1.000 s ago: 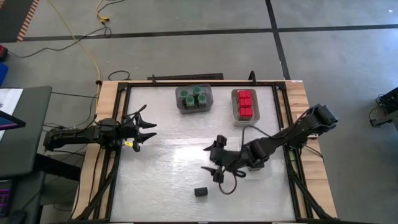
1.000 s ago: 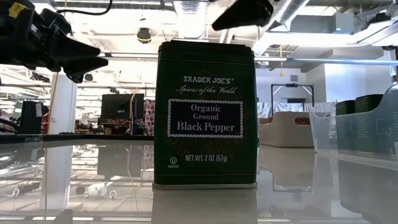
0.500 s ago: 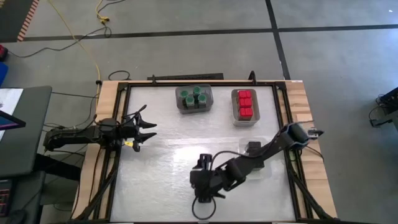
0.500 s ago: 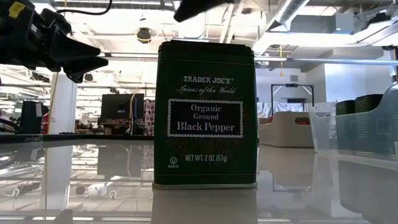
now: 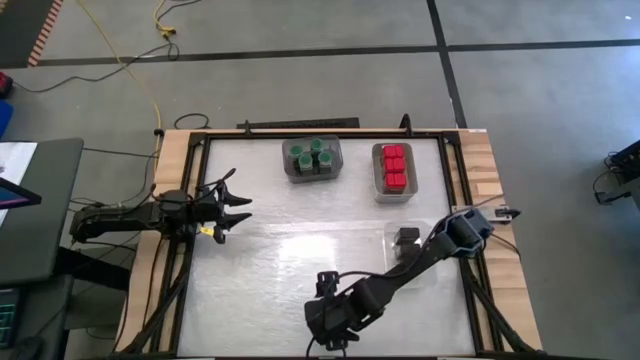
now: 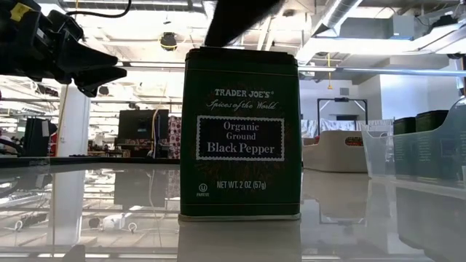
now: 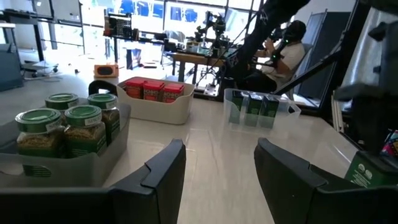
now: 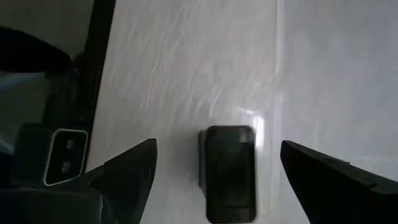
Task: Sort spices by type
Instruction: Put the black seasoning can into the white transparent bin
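So, from the high view: the right end effector point(image 5: 330, 322) sits low at the near edge of the counter point(image 5: 270, 260), right over the spot where the loose pepper tin would be, so the tin itself is hidden under the arm. The left end effector point(image 5: 235, 208) waits well apart at the left side, fingers spread, holding nothing. The right arm is clearly the nearer one. Green-lidded jars point(image 5: 312, 156) and red boxes point(image 5: 394, 167) sit in their bins at the far edge; a dark tin point(image 5: 406, 238) sits in a clear tray by the right side.

Low view: the black pepper tin point(image 6: 240, 135) stands upright on the counter, with a dark piece of arm just above its lid, not touching as far as one can tell.

Left wrist view: the filled bins ahead, its own parted fingers, and the loose tin and part of the right arm at the right edge.

Right wrist view is the useful one: the tin point(image 8: 228, 173) lies straight ahead between the wide-spread fingers point(image 8: 124, 174), its long side running along the approach line, and both fingers stand clear of it.
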Robot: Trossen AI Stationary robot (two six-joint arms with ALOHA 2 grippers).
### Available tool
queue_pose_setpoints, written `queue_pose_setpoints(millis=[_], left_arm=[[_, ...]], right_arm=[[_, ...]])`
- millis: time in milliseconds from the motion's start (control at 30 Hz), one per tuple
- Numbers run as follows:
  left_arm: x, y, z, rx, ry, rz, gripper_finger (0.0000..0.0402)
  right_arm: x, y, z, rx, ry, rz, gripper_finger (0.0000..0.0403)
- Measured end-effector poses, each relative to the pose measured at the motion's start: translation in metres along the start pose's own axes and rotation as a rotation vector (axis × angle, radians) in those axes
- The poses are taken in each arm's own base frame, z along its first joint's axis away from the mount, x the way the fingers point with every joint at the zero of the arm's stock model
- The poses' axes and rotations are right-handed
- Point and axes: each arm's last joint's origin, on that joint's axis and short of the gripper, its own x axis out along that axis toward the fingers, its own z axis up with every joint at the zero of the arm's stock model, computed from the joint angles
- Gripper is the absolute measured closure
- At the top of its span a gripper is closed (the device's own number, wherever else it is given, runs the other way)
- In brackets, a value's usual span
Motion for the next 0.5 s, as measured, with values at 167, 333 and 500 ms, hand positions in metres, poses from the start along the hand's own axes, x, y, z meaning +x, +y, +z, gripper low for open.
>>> queue_pose_setpoints(millis=[167, 333, 500], left_arm=[[0.000, 0.000, 0.000, 0.000, -0.001, -0.001, 0.0219], [0.000, 0.000, 0.000, 0.000, -0.001, 0.000, 0.0219], [0.000, 0.000, 0.000, 0.000, -0.001, -0.001, 0.0219]], right_arm=[[0.018, 0.001, -0.006, 0.020, 0.053, -0.009, 0.0035], [0.022, -0.004, -0.011, 0.051, 0.106, -0.037, 0.0035], [0.022, -0.006, -0.009, 0.065, 0.100, -0.037, 0.0041]])
